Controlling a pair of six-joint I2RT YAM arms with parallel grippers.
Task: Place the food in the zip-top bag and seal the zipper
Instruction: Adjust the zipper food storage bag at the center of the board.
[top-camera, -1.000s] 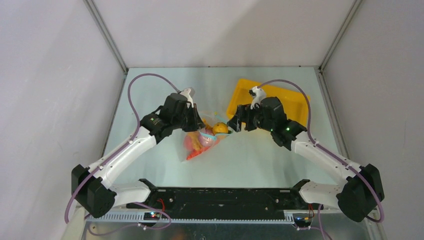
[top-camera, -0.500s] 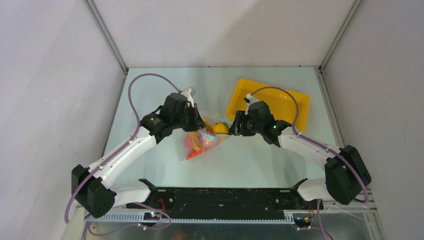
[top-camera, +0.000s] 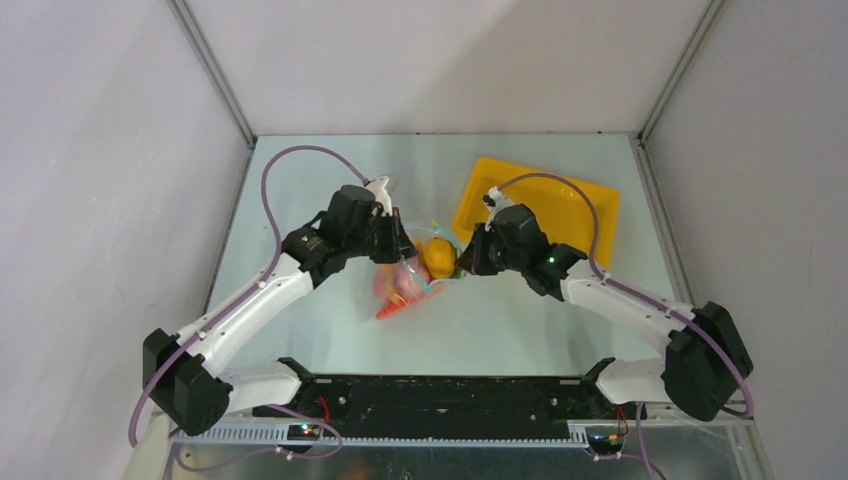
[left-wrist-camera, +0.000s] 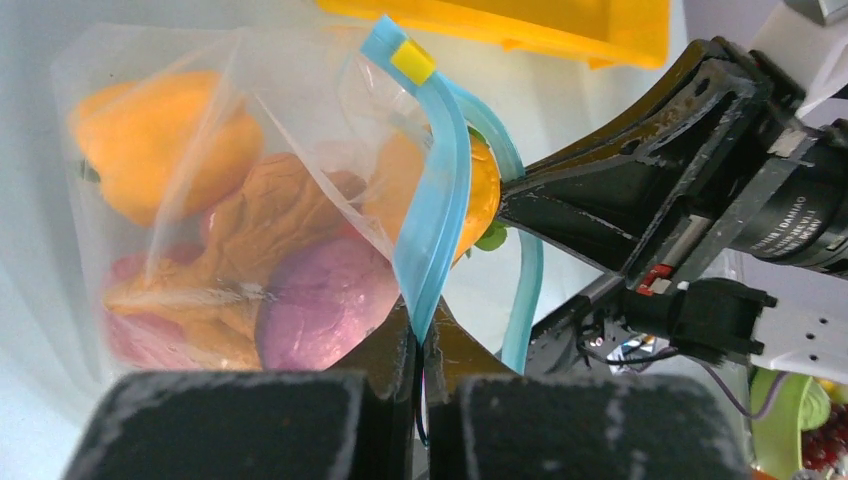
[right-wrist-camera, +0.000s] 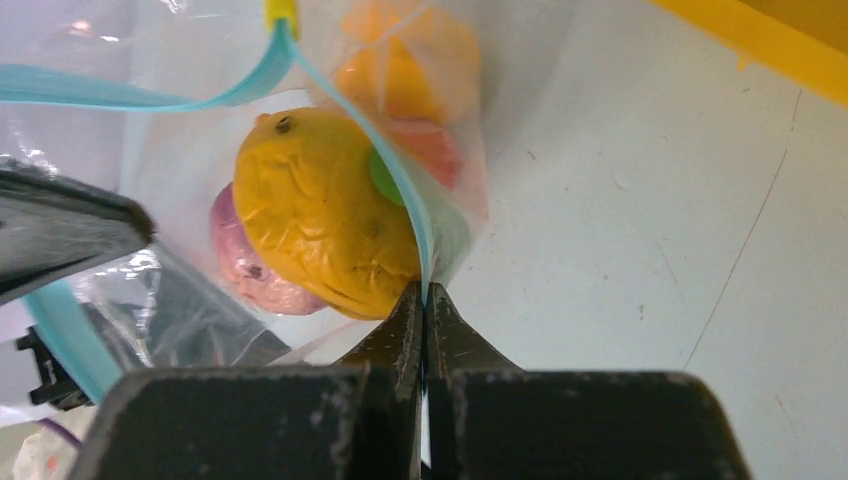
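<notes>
Zip-top bag (top-camera: 410, 275): clear, crinkly, mid-tabletop (top-camera: 300, 200), mouth edge raised. Zipper (left-wrist-camera: 432, 215): teal-blue strip with a yellow tab (left-wrist-camera: 412, 62) at one end. Its two sides are parted, one nipped in the left pincer (left-wrist-camera: 417, 325), the other in the right pincer (right-wrist-camera: 425, 297).

Food in the bag:
- yellow-orange fruit (right-wrist-camera: 325, 225) at the mouth, possibly not fully in
- purple-pink onion (left-wrist-camera: 325, 300)
- amber piece (left-wrist-camera: 270, 215)
- orange piece (left-wrist-camera: 150, 140)
- pinkish peach (left-wrist-camera: 140, 330), low
- red-orange carrot (top-camera: 388, 312) at the near corner
</notes>
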